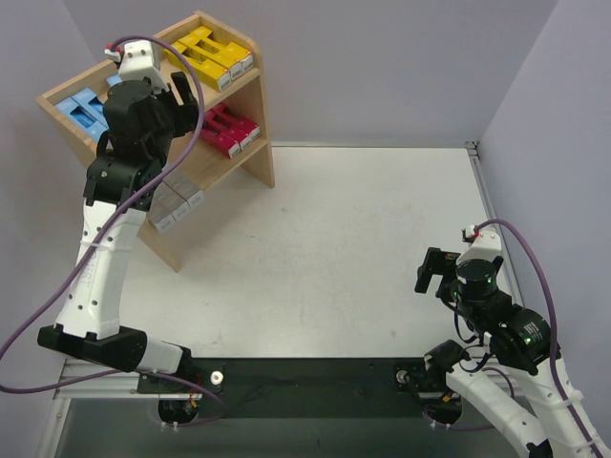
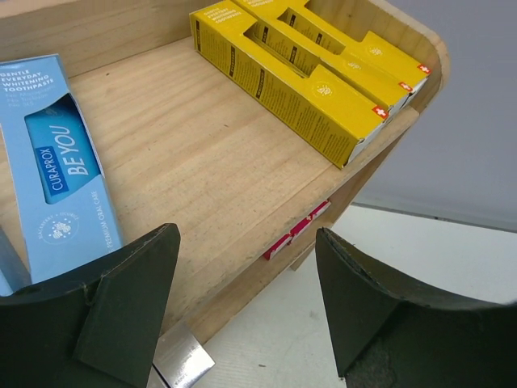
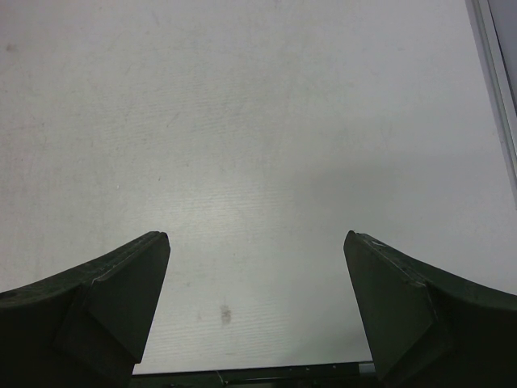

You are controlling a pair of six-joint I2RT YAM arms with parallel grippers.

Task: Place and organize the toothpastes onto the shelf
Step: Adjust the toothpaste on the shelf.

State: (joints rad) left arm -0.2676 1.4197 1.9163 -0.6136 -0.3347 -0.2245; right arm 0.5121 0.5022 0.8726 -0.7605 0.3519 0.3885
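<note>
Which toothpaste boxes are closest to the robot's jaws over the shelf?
The light blue cardboard boxes, right beside the left jaws; the yellow cardboard boxes lie farther along the wooden shelf.

The light wooden two-tier shelf [image 1: 258,143] is set at the far left of the white desk [image 1: 363,239]. On its upper tier, three long yellow cardboard cartons [image 1: 212,52] are laid side by side at the right end, light blue cartons [image 1: 84,110] at the left end. On the lower tier, magenta-red cartons [image 1: 231,129] are placed below the yellow ones, silver-grey cartons [image 1: 178,205] to their left.
</note>
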